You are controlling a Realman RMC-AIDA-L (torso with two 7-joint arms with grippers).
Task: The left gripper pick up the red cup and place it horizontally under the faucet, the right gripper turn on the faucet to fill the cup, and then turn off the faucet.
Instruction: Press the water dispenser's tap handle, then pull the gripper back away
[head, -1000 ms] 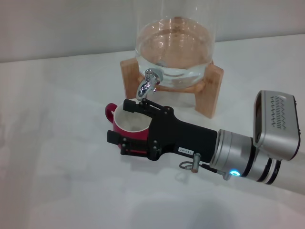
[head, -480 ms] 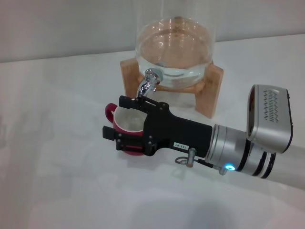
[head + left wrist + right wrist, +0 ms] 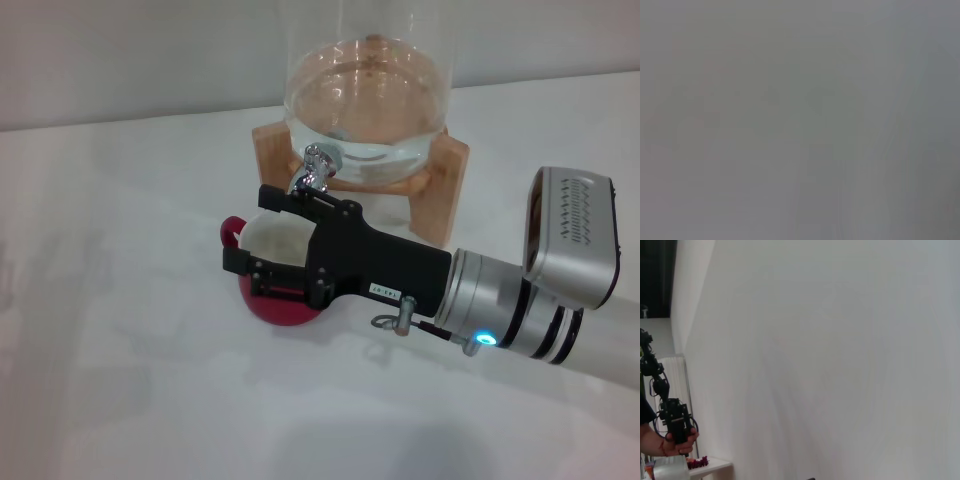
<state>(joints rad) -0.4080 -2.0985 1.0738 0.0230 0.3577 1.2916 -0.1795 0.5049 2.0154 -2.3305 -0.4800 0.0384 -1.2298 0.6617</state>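
The red cup (image 3: 283, 306) stands on the white table just in front of the faucet (image 3: 316, 168), cream inside facing up and its small handle (image 3: 232, 232) pointing left. My right gripper (image 3: 250, 230) reaches in from the right, above the cup and hiding part of it. It is open. Its far finger (image 3: 285, 197) lies right at the faucet's spout, and its near finger (image 3: 242, 262) sits over the cup's front rim. The left gripper is out of view, and the left wrist view shows only flat grey.
The clear glass dispenser (image 3: 365, 90) rests on a wooden stand (image 3: 442, 190) at the back of the white table (image 3: 120, 350). In the right wrist view, a white wall fills the frame and a person's hand (image 3: 675, 442) holds a black device.
My right gripper moved left, then came up and back right, so its far finger now sits at the faucet spout. More of the cup's red belly shows below it.
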